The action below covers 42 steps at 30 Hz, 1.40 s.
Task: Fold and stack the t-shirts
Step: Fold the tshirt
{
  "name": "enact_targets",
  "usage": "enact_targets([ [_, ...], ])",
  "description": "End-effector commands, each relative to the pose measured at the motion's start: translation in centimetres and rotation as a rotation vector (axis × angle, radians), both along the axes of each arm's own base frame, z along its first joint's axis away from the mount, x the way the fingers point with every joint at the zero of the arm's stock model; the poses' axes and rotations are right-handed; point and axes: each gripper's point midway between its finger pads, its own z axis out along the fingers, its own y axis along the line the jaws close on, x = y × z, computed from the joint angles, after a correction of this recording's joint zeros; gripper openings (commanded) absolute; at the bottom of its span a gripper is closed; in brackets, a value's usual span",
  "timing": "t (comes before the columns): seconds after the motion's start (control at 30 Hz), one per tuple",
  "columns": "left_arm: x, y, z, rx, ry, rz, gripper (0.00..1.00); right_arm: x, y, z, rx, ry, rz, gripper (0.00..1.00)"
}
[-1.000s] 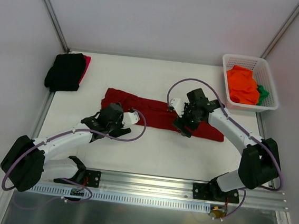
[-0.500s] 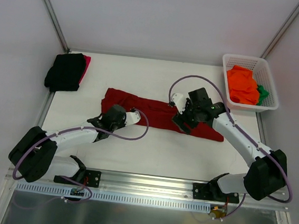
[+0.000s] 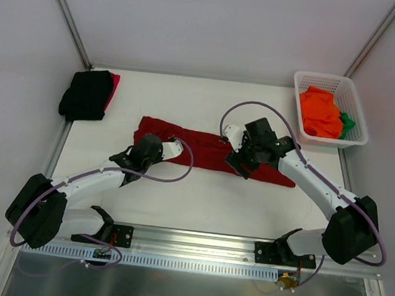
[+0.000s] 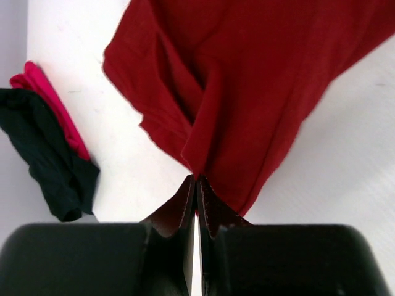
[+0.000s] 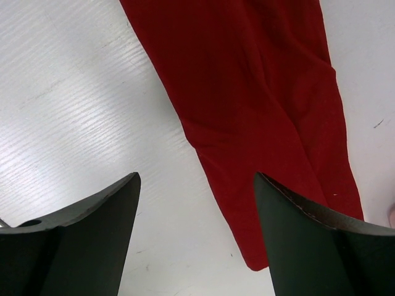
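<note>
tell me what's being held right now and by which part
Left gripper pinches the dark red t-shirt at a fold on its near edge; right gripper is open, holding nothing.

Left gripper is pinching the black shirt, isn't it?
No. The left gripper is pinching the dark red shirt, not the black shirt, which lies apart and untouched. The left wrist view shows it.

The dark red t-shirt (image 3: 204,149) lies as a long band mid-surface (image 3: 213,198), its left edge pinched in the left claw (image 4: 196,182). A folded black t-shirt (image 3: 86,95) tops a bright red t-shirt (image 3: 112,87) far left. An orange t-shirt (image 3: 320,112) and a green t-shirt (image 3: 347,123) sit crumpled in the basket (image 3: 323,75).
</note>
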Motion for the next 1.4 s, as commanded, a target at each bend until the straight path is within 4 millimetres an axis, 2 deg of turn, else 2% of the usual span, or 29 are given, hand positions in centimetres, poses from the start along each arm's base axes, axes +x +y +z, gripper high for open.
enact_targets([
  [0.0, 1.6, 1.5, 2.3, 0.023, -0.059, 0.046, 0.00, 0.3, 0.1, 0.1, -0.005, -0.020, -0.018, 0.77],
  [0.17, 2.7, 4.0, 1.7, 0.058, -0.031, 0.102, 0.00, 0.2, 0.1, 0.0, -0.013, -0.022, -0.015, 0.78],
  [0.3, 3.4, 5.4, -0.1, 0.092, 0.012, 0.124, 0.00, 0.3, 0.2, -0.1, -0.023, -0.025, -0.011, 0.77],
  [0.6, 5.5, 5.6, -3.4, 0.113, -0.007, 0.144, 0.00, 0.0, 0.2, 0.1, -0.025, -0.027, -0.007, 0.77],
  [0.77, 7.3, 5.2, -4.1, 0.103, -0.038, 0.161, 0.00, 0.0, 0.0, -0.1, -0.033, -0.029, -0.007, 0.77],
  [0.8, 7.5, 5.3, -4.6, 0.113, -0.032, 0.166, 0.00, 0.0, 0.0, -0.2, -0.033, -0.025, -0.006, 0.77],
  [0.87, 8.7, 5.4, -4.2, 0.110, -0.064, 0.177, 0.00, -0.1, 0.0, -0.2, -0.034, -0.024, -0.006, 0.78],
  [0.9, 8.9, 5.7, -4.8, 0.119, -0.053, 0.183, 0.00, -0.1, 0.0, -0.2, -0.034, -0.024, -0.006, 0.77],
  [0.97, 9.8, 5.8, -4.7, 0.121, -0.068, 0.192, 0.00, -0.1, 0.0, -0.2, -0.033, -0.023, -0.006, 0.77],
  [1.0, 9.9, 6.1, -5.6, 0.136, -0.049, 0.199, 0.00, -0.1, 0.1, -0.3, -0.034, -0.022, -0.006, 0.78],
  [1.07, 10.6, 6.3, -5.8, 0.144, -0.053, 0.209, 0.00, -0.1, 0.1, -0.3, -0.035, -0.019, -0.005, 0.78],
  [1.1, 10.5, 6.4, -6.7, 0.156, -0.031, 0.210, 0.05, -0.1, 0.0, -0.4, -0.037, -0.017, -0.003, 0.78],
  [1.13, 10.6, 6.6, -7.0, 0.165, -0.023, 0.216, 0.24, -0.2, 0.0, -0.5, -0.038, -0.014, -0.003, 0.78],
  [1.17, 10.7, 6.6, -7.2, 0.180, -0.018, 0.213, 0.71, -0.2, 0.0, -0.5, -0.039, -0.013, -0.001, 0.78],
  [1.2, 10.6, 6.8, -8.0, 0.196, -0.001, 0.216, 0.92, -0.2, 0.0, -0.6, -0.041, -0.012, -0.003, 0.78],
  [1.23, 10.6, 7.1, -8.3, 0.207, 0.006, 0.217, 0.99, -0.2, -0.1, -0.6, -0.044, -0.011, -0.003, 0.78],
  [1.37, 10.3, 8.0, -8.8, 0.249, 0.004, 0.219, 0.99, -0.1, -0.1, -0.8, -0.053, -0.004, -0.004, 0.79],
])
